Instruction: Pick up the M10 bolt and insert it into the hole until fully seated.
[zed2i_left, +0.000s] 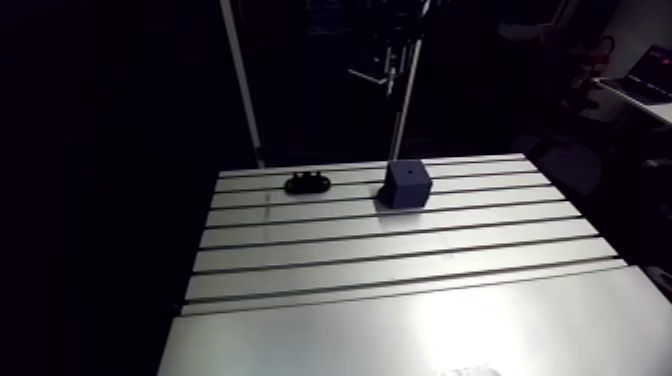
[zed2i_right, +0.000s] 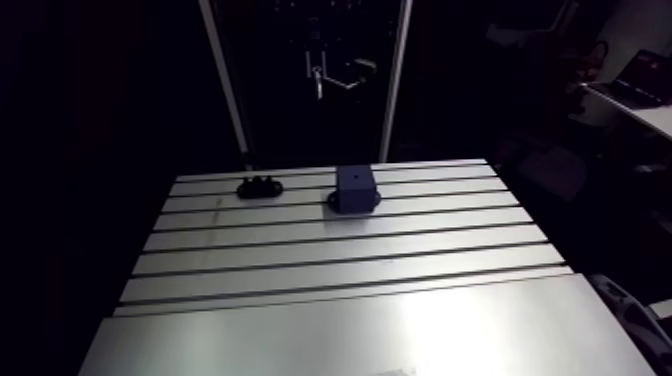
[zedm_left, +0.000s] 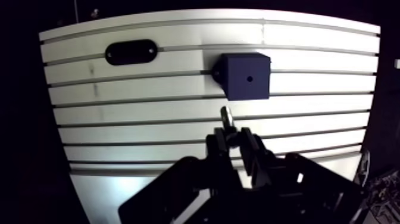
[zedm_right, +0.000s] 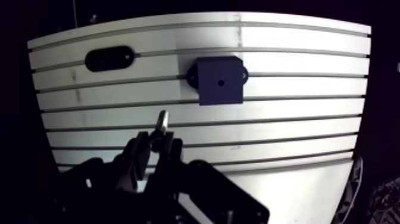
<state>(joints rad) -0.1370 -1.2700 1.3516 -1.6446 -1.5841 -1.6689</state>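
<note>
While the gripper (zedm_left: 234, 139) pinches one bolt (zedm_left: 227, 117), one holed block (zedm_left: 246, 75) and one black oval piece (zedm_left: 131, 52) sit on the table (zedm_left: 149, 108). The bolt's gripped end is hidden.

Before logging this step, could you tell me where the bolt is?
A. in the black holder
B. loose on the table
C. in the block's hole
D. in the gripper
D: the bolt sticks out between the fingers of the gripper, apart from the block.
</note>
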